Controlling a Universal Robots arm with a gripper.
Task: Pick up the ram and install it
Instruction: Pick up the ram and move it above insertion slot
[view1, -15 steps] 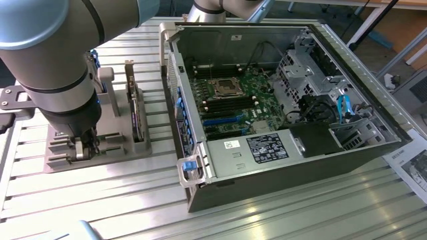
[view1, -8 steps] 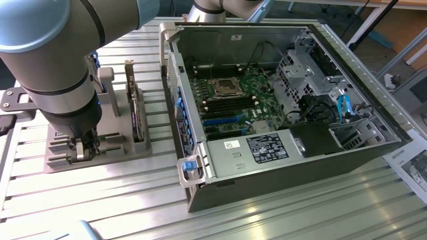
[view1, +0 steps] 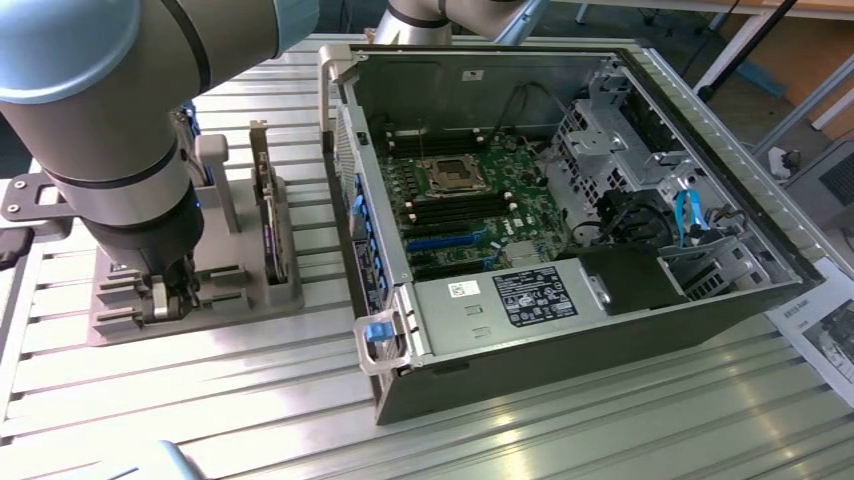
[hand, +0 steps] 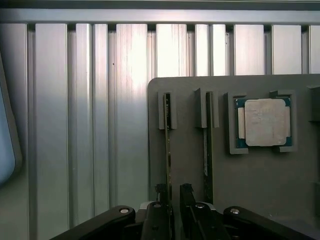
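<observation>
Grey arm (view1: 100, 150) at the exterior view's left, hand (view1: 167, 300) planted low over the dark holder (view1: 254, 300) on the ribbed metal surface (view1: 200, 400). From the wrist, the hand (hand: 173, 192) is spread, one finger on each side of the ram (hand: 168, 150), which stands on edge in its end slot of the holder (hand: 190, 165). One finger looks tight against the board and the other shows a gap, so I'd call this straddling, not pinching.

Here is the danger: the stick sits off-centre between the fingers. Closing from here could shove it sideways, tilt it in the slot and jam it on the way up. The board is thin too, and a shallow bite on its edge could slip.

Next across, a second stick (hand: 207, 145) stands just beside the outer finger and could get clipped. Beyond it, the processor (hand: 263, 122) rests in its pocket.

Over at the exterior view's right lies the open case (view1: 561, 330). Its wall rises between the holder and the memory slots (view1: 430, 212), so a crooked ram could snag there.
</observation>
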